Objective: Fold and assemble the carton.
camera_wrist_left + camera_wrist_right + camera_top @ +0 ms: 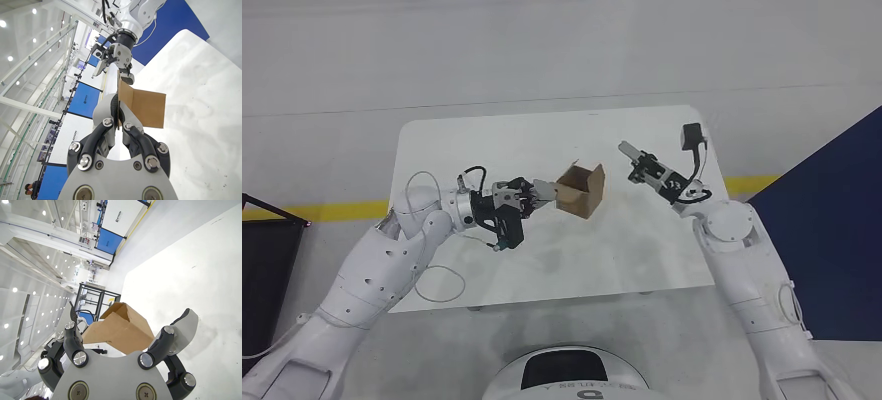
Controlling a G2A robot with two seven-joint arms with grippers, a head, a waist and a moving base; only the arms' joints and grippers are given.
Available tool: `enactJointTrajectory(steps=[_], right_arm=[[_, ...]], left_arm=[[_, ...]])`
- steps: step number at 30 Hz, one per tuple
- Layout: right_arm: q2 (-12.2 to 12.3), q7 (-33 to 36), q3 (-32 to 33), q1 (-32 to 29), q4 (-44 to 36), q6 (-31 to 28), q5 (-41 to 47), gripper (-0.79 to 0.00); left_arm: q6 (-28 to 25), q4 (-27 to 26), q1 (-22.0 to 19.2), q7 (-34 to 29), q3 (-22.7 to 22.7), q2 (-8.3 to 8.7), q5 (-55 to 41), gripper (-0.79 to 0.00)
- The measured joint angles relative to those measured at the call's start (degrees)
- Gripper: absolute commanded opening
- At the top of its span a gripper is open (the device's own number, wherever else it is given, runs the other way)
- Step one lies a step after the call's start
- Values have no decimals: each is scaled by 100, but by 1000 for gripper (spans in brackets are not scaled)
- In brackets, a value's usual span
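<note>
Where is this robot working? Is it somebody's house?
Not a house; probably a factory hall or robot lab. Rows of ceiling lights sit high overhead, blue and white partition panels line the floor, and the carton is over a plain white table.

The carton (582,190) is over the middle of the table (662,255). The left gripper (545,193) is just left of it, fingers clamped on the edge of its left panel. The right gripper (629,160) is to the carton's right and a little farther back, apart from it, with its fingers spread toward the carton.
</note>
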Motion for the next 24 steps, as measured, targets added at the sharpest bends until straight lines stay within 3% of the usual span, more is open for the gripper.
enactJointTrajectory(steps=[5,10,15,20,21,22,23,24], right_arm=[[-6,-63,-43,11,29,-1,-61,0],[-9,-98,-53,0,24,-49,-40,0],[-10,-139,-57,-18,-10,-40,-33,0],[-8,-188,-57,-61,-109,23,-75,0],[-8,-196,-56,-70,-126,34,-83,0],[-7,-202,-56,-74,-138,43,-90,0],[-7,-210,-57,-77,-150,55,-96,0],[-8,-220,-63,-81,-167,74,-107,0]], left_arm=[[-154,-22,-176,783,404,61,1165,-785],[462,533,-546,1809,764,95,2415,-785],[607,900,-923,1766,1237,20,3507,-785],[597,1084,-1225,1766,1420,-80,3492,-785],[564,1130,-1292,1753,1447,-94,3510,-702],[543,1159,-1337,1736,1459,-102,3524,-283],[526,1189,-1375,1724,1464,-108,3527,0],[501,1232,-1421,1693,1463,-107,3563,0]])
